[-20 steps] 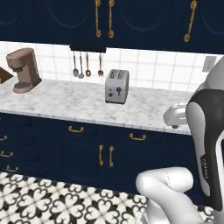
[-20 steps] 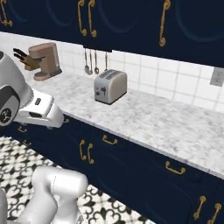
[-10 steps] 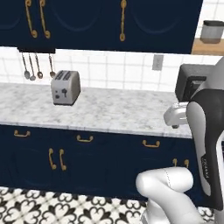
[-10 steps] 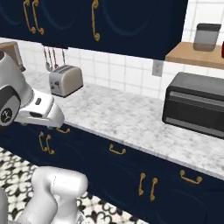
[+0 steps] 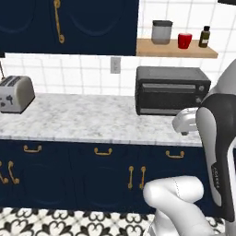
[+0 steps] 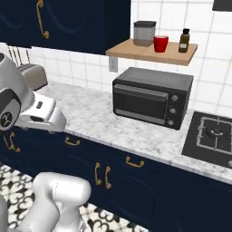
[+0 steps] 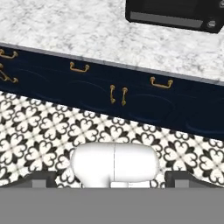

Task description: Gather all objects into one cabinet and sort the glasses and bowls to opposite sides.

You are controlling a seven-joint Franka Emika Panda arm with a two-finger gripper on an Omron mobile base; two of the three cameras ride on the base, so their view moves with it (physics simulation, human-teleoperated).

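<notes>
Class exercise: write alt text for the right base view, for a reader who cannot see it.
A black toaster oven sits on a marble counter beneath a wooden shelf holding a grey canister, a red cup and a dark bottle. The robot arm rises at left.

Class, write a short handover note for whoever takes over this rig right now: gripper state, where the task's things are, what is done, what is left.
Gripper: open, empty, hanging over the tiled floor in front of the base cupboards.
Red cup: upright on the wooden shelf, between the grey canister and a dark bottle, above the toaster oven.
Wall cabinet: door shut, left of the shelf.
Done: nothing in the cabinet as far as these pictures show.
Left: open the cabinet, bring the red cup and the other dishes in, sort glasses and bowl to opposite sides.
</notes>
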